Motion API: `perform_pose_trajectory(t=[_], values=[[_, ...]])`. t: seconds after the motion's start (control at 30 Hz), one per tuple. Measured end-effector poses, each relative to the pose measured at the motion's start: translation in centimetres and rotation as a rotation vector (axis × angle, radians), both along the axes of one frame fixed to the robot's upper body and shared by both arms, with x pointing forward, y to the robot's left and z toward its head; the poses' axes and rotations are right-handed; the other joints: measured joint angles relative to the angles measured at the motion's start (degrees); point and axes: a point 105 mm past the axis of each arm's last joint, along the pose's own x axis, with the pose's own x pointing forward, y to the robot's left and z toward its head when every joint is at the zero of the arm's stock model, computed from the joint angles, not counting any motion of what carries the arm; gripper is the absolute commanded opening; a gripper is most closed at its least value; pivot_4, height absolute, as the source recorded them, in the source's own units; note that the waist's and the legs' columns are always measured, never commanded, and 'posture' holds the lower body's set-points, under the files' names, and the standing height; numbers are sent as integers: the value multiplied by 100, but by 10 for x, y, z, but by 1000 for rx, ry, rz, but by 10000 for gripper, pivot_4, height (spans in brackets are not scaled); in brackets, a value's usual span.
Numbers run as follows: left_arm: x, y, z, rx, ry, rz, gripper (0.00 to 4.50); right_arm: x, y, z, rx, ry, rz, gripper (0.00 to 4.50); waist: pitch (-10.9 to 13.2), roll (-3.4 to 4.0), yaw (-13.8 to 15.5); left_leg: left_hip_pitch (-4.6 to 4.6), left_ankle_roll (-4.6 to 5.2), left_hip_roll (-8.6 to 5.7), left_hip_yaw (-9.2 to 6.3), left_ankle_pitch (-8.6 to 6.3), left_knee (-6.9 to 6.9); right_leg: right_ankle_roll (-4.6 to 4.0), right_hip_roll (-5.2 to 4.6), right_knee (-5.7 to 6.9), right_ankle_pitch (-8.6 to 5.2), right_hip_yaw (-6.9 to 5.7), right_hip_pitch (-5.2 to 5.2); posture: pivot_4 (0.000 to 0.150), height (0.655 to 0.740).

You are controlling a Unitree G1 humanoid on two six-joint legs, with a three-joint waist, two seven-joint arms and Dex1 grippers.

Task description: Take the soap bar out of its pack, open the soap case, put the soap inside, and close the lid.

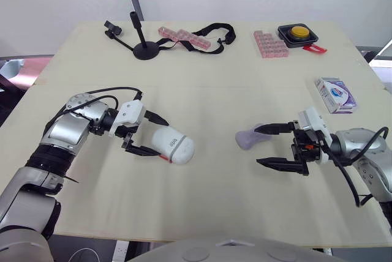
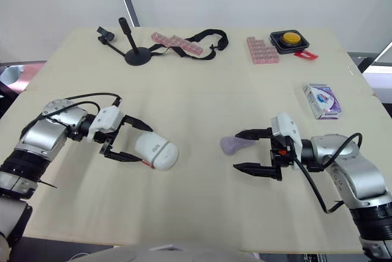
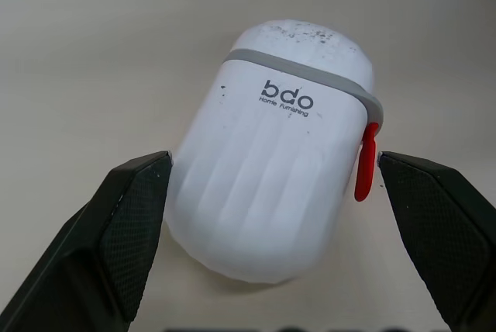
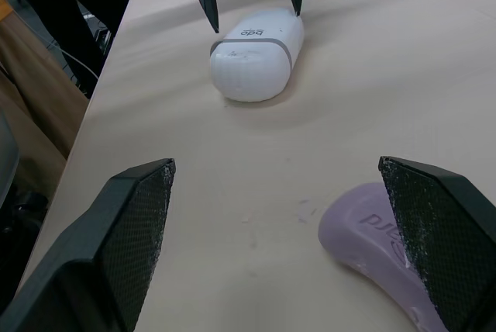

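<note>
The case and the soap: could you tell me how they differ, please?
The case is white with a grey band and red tab; the soap is lilac. The case is bulky and rounded; the soap flatter and curved. The case sits between the left gripper's fingers; the soap beside a right gripper finger. Both lie on the table.

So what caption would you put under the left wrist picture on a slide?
Left gripper, open, flanks the closed white soap case lying on the table, red latch on its side.
</note>
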Motion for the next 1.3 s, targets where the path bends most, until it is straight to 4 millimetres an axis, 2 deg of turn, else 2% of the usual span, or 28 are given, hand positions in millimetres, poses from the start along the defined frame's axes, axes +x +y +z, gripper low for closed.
perform_pose_trajectory(t=[0.3, 0.73, 1.0, 1.17, 1.3], values=[[-7, 1, -8, 35, 13, -46, 45000, 0, 1, 0, -5, 6, -11, 44846, 0, 0, 23, 0, -1, -1, 0, 0, 1, 1, 2, 1, 0, 0, 1, 1500, 7096], [-17, -8, -24, -5, -4, -2, 45000, 2, 3, 0, -2, -4, -12, 44846, 0, -1, 32, -2, -2, 0, 0, 0, 2, 2, 4, -2, 1, -3, 3, 1500, 7096], [-12, -10, -30, 1, -60, 56, 45000, 4, 4, -1, 12, -3, -7, 44846, 0, -2, 38, -2, -2, 0, -1, 0, 4, 2, 3, 0, 1, -4, 4, 1500, 7096], [-10, -10, -31, -19, -70, 91, 45000, 0, -4, -9, 56, -49, 4, 44846, -2, -4, 40, -6, -1, 2, -1, -1, 6, 1, 0, 1, 1, -6, 3, 1500, 7096], [-10, -11, -33, -24, -67, 98, 45000, -8, -21, -31, 64, -91, -54, 44846, -2, -4, 49, -22, 2, 5, -2, -2, 19, 1, -9, 4, 0, -17, -3, 1500, 7096]])
